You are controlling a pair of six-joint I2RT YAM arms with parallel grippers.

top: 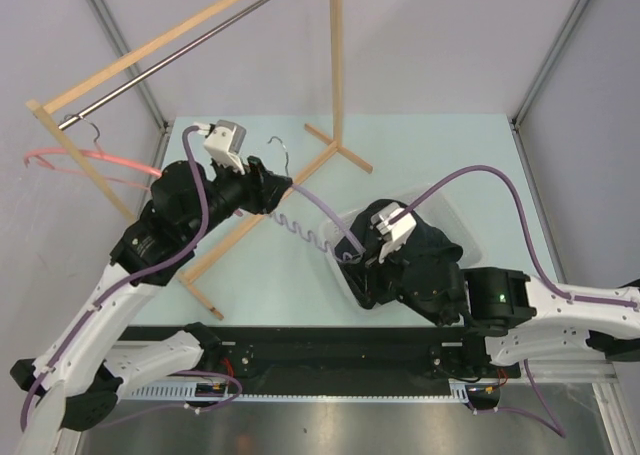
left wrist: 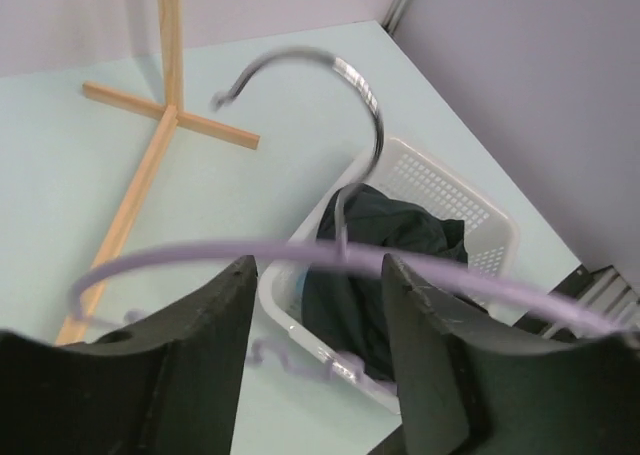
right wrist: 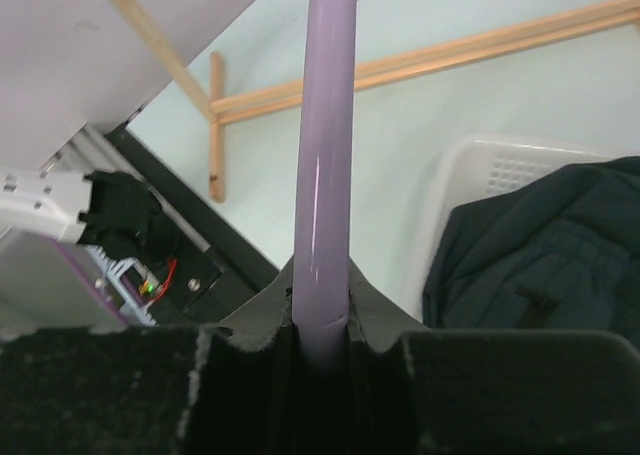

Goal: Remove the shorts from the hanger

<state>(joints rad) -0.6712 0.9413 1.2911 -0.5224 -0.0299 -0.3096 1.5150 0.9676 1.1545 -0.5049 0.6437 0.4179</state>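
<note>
The dark shorts (left wrist: 385, 245) are lying crumpled in a white basket (left wrist: 450, 190) on the table (left wrist: 60, 175), off the lilac hanger (left wrist: 200, 250), which is being held bare in the air between the two arms. The right gripper (right wrist: 322, 340) is pinching the hanger's bar, its jaws pressed tight on the lilac rod. The left gripper (left wrist: 318, 275) is standing with jaws spread, the bar crossing in front of both fingers just below the metal hook (left wrist: 350, 80). No light-blue pair is showing in any view. The dark cloth is looking soft, limp and light, likely to fold wherever it is lifted. It is probably calling for a pinch on a bunched fold or the thicker waistband rather than on a flat face. With the basket wall close beside it, the top of the heap is looking like the easiest approach.
</note>
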